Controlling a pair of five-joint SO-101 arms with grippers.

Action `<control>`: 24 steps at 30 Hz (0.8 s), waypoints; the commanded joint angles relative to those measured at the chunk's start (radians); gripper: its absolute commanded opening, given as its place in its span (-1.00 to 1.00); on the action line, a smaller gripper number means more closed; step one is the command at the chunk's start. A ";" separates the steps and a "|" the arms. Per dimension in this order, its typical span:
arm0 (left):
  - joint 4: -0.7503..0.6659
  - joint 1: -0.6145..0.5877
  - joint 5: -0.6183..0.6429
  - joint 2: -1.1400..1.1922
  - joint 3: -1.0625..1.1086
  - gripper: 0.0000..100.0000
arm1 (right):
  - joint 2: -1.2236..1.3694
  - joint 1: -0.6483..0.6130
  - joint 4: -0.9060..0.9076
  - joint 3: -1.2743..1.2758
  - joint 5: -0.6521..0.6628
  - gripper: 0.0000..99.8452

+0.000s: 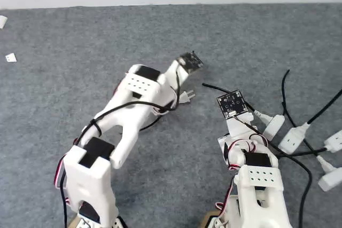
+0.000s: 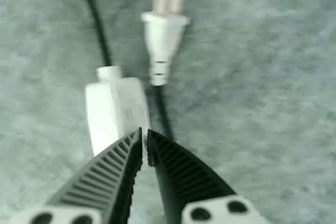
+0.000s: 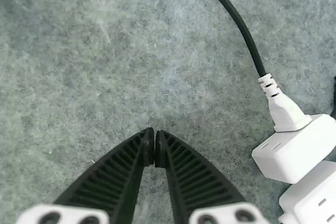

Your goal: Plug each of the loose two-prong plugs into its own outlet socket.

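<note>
**Operator:** Left claw (image 2: 144, 139), condition?

**Technician:** Clenched. In its wrist view the two ribbed fingers meet at the tips with nothing between them.

**Operator:** Location of the loose plug (image 2: 163, 35)?

**Technician:** Ahead of the tips, flat on the grey carpet (image 2: 273, 77), with the prongs pointing away from the claw and in no socket. Its black cord (image 2: 160, 103) runs back toward the claw and passes under one finger.

**Operator:** Nearest socket?

**Technician:** A white socket block (image 2: 116, 111) lies just beside that cord, with its near end under the fingertips. Whether the tips touch it cannot be told. The block's own cord leads away from the claw, alongside the plug.

**Operator:** What does the high view supply?

**Technician:** It places the loose plug just beside the left arm's front end, well apart from the white blocks near the right arm.

**Operator:** Right claw (image 3: 154, 148)?

**Technician:** Also clenched and empty, tips over bare carpet. To the claw's right, a mated plug (image 3: 286, 111) sits pushed into its socket (image 3: 294, 153), and a second socket (image 3: 310, 198) lies just beside that one.

**Operator:** Anything farther out?

**Technician:** The high view shows another white block (image 1: 334, 141) on a black cord beyond those. Its type cannot be told.
</note>
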 commanded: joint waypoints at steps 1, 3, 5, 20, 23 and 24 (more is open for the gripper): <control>0.014 -0.021 -0.011 -0.011 -0.062 -0.97 | -0.021 -0.012 -0.019 -0.002 0.014 -0.98; 0.011 -0.023 -0.011 -0.012 -0.064 -0.97 | -0.021 -0.012 -0.019 -0.002 0.014 -0.98; 0.009 -0.025 -0.014 -0.008 -0.064 -0.97 | -0.021 -0.012 -0.019 -0.002 0.014 -0.98; -0.089 -0.149 -0.017 0.106 -0.053 -0.97 | -0.021 -0.012 -0.016 -0.002 0.014 -0.98; -0.084 -0.137 -0.015 0.092 -0.065 -0.97 | -0.021 -0.012 -0.018 -0.002 0.014 -0.98; -0.084 -0.135 -0.012 0.078 -0.065 -0.97 | -0.021 -0.012 -0.018 -0.002 0.014 -0.98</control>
